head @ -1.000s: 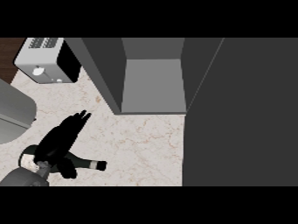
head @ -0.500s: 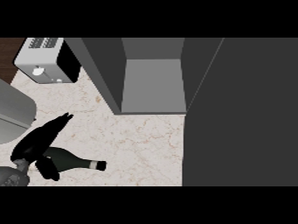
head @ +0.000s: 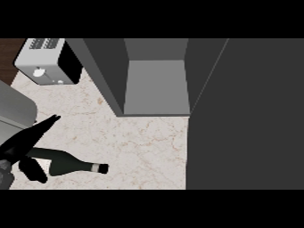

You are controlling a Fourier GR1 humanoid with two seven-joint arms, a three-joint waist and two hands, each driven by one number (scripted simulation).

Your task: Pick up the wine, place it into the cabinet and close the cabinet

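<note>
Left hand (head: 22, 149) drawn back leftward, wine bottle (head: 65, 163) uncovered, counter edge

toaster (head: 46, 62): back left, on counter | marble counter (head: 137, 147) | grey appliance (head: 3, 111): left edge

We see the wine (head: 72, 163), a dark green bottle, lying on its side on the pale marbled counter at about eight o'clock in the view. Its neck points toward three o'clock and ends in a light band with a dark cap. The cabinet (head: 155, 84), grey, stands open at twelve o'clock, its bare shelf showing, well apart from the bottle.
</note>
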